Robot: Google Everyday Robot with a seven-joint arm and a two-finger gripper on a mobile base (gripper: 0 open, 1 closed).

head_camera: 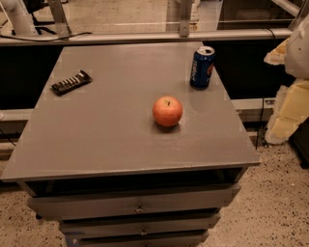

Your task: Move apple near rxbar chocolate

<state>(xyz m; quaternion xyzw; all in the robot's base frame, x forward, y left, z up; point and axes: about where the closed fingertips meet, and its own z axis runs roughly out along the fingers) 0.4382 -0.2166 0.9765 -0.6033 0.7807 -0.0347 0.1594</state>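
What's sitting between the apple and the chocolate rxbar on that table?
Nothing visible: only table surface lies between the apple and the rxbar chocolate. The soda can stands off that path. The gripper is partly in view at the right edge.

White vertical lettering on the blue soda can seemingly reads Pepsi.

Dim, warm room light over a soft, grainy view.
Light falls from overhead and from the far side, where the floor shows brightest. The grey worktop carries a pale sheen beside the can, whose rim glints. The apple has a small highlight on top and a tight dark shadow at its near foot. The drawers are clearly visible. At the right edge the pincer is a pale, washed-out blur.
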